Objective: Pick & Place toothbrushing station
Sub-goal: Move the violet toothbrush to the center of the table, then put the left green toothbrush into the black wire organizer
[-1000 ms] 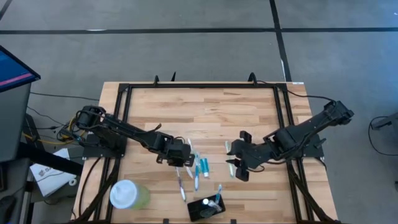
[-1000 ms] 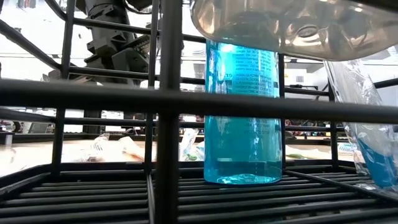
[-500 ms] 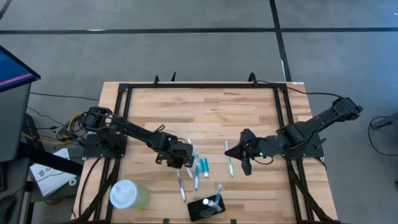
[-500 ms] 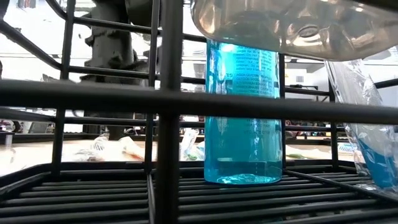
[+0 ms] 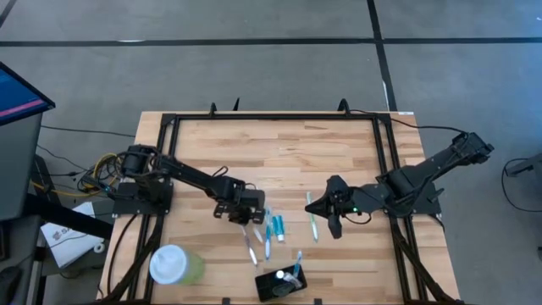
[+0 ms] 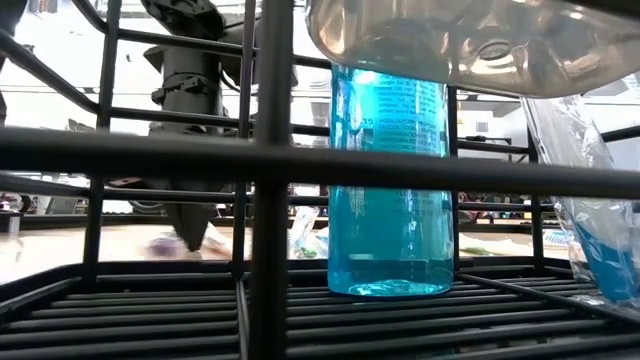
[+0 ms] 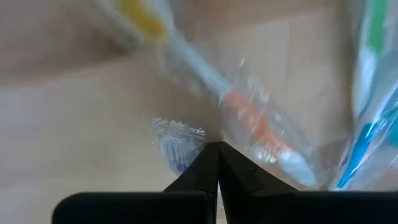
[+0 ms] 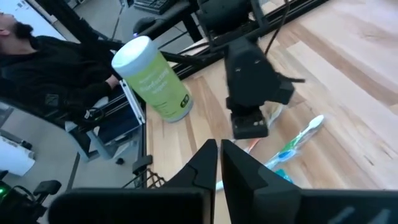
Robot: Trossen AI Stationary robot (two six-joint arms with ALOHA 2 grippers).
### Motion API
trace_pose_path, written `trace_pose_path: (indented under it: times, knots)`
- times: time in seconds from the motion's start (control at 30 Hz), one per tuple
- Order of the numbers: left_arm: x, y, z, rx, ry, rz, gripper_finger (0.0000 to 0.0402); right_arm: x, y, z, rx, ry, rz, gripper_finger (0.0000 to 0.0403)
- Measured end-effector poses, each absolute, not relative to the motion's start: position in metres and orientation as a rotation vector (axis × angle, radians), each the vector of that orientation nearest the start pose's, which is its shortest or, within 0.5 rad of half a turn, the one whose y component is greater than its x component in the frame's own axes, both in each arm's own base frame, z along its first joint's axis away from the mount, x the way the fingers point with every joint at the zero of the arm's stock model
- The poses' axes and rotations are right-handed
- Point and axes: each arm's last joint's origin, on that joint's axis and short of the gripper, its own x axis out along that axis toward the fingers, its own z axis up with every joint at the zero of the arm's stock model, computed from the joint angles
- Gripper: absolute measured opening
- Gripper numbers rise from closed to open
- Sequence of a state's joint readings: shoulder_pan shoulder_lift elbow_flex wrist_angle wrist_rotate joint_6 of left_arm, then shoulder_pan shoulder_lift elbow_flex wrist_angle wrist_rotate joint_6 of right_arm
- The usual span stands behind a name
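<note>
1. At the table's near edge, about 6 o'clock from its centre in the high view, the black holder (image 5: 280,284) sits with one toothbrush (image 5: 296,264) already standing in it.
2. Up from the holder, toward 12 o'clock, the loose pieces lie on the wooden table (image 5: 288,148): teal tubes (image 5: 274,224) near the centre, slim toothbrushes (image 5: 249,246) at their 8 o'clock, and a green-and-white toothbrush (image 5: 311,216) at their 3 o'clock. All run roughly along the 12-to-6 line.
3. The left gripper (image 5: 240,217) is down among the left-hand brushes, its fingers (image 7: 214,163) pressed together. The left wrist view shows a wrapped orange-and-white toothbrush (image 7: 249,121) just beyond the tips, but I cannot tell whether anything is pinched.
4. The right gripper (image 5: 332,227) hangs just at 3 o'clock of the green-and-white brush, fingers (image 8: 217,163) pressed together and apparently empty.
5. Judgement: the right arm is nearer that brush, which lies alongside its fingers, so they would need to spread and straddle its long axis; the holder lies toward 7 o'clock from there.
6. A pale green cup (image 5: 175,265) with a white lid stands well out at 9 o'clock of the holder.
</note>
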State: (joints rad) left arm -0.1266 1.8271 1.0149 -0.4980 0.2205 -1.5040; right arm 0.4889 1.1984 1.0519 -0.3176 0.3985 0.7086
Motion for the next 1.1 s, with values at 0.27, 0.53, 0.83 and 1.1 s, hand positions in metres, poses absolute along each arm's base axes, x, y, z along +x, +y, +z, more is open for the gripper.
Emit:
trace_pose_path:
  times: [0.27, 0.53, 0.83, 1.1]
  knots:
    - [0.323, -0.025, 0.130, -1.285, 1.229, 0.763, 0.0000, 0.234, 0.112, 0.331, 0.498, 0.432, -0.057, 0.0017]
    - [0.325, -0.008, 0.133, -1.122, 1.162, 0.759, 0.0000, 0.233, 0.114, 0.331, 0.496, 0.434, -0.050, 0.0016]
    - [0.343, -0.022, 0.155, -1.103, 1.062, 0.705, 0.0000, 0.233, 0.114, 0.330, 0.491, 0.443, -0.055, 0.0021]
    - [0.354, -0.016, 0.167, -1.258, 0.910, 0.686, 0.0000, 0.233, 0.114, 0.329, 0.489, 0.446, -0.055, 0.0020]
